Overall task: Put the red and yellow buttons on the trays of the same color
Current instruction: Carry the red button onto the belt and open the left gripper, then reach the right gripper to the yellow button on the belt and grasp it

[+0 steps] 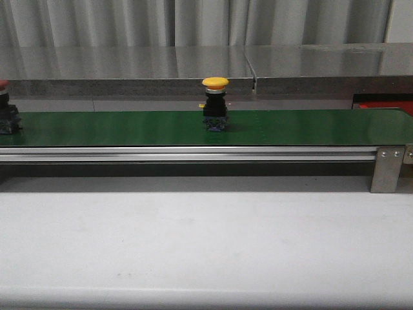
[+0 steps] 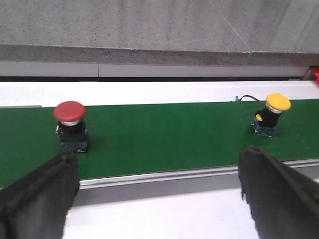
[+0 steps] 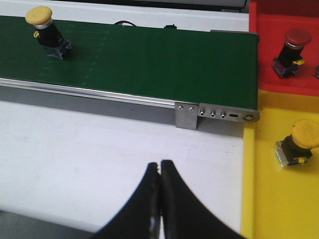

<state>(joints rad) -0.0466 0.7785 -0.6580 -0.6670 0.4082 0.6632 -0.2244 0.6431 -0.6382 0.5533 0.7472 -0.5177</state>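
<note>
1. Front view: you see a yellow mushroom-capped push button on a black body [image 1: 215, 103] standing upright mid-way along the long green conveyor belt [image 1: 290, 127]. A second button [image 1: 6, 115] sits at the belt's left edge, mostly cut off. Neither hand shows here.
2. Left wrist view: your left hand [image 2: 159, 186] is spread wide open and empty, over the white table [image 2: 159, 214] on the near side of the belt. A red-capped push button [image 2: 71, 126] stands upright on the belt, well apart from the yellow one.
3. Right wrist view: your right hand [image 3: 160, 204] is closed on nothing, fingertips touching. The flat red tray [image 3: 271, 30] already holds a red button [image 3: 291, 52]; the flat yellow tray [image 3: 271, 199] holds a yellow button [image 3: 296, 144].
4. Handling: the buttons look rigid, light and top-heavy; take hold at the squarish black body below the smooth cap.
</note>
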